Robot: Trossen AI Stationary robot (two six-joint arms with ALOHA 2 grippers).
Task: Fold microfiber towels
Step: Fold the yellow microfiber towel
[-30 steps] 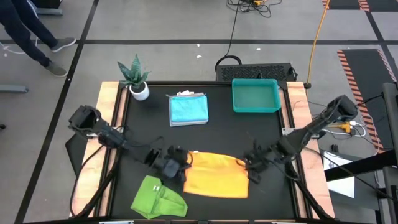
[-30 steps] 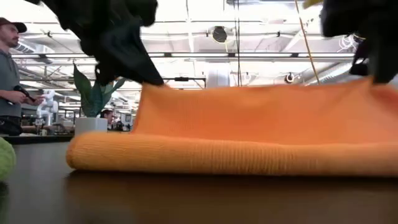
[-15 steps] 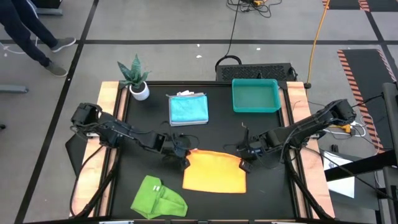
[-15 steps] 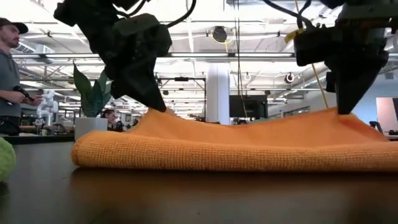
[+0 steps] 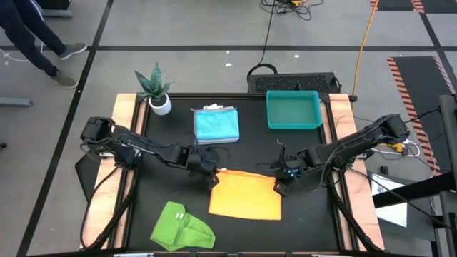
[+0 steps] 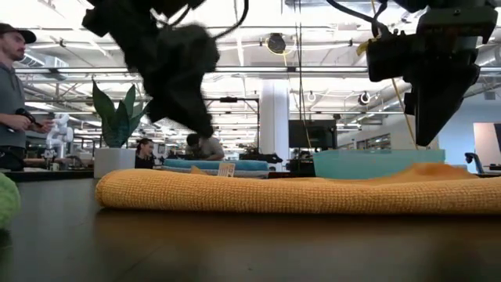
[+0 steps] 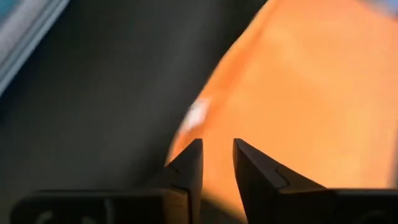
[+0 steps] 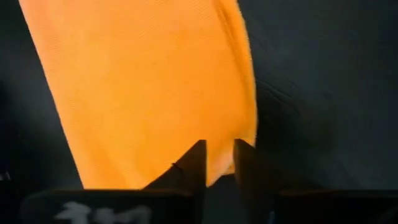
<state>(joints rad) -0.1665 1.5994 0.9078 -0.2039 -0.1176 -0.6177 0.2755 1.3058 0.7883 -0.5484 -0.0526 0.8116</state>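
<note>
Towels lie on the black table [image 5: 164, 143], and the orange towel [image 5: 246, 194] serves as the landmark: it rests flat, folded over, in the front middle of the table. The teal tray [image 5: 293, 110] sits well behind the orange towel, toward the right rear corner. A light blue towel [image 5: 216, 125], folded on top of a paler one, lies behind the orange towel's left half. The green towel [image 5: 181, 228], crumpled, lies just beside the orange towel's front left corner. A potted plant [image 5: 155, 89] stands far behind and left of it.

The left gripper [image 5: 210, 175] hangs just above the orange towel's rear left corner, its fingers [image 7: 189, 167] a narrow gap apart and holding nothing. The right gripper [image 5: 281, 180] hangs at the rear right corner, its fingers [image 8: 194, 163] likewise narrowly parted and free of the cloth.

A person [image 6: 11, 94] stands in the room beyond the table, left of the orange towel in the low view.
</note>
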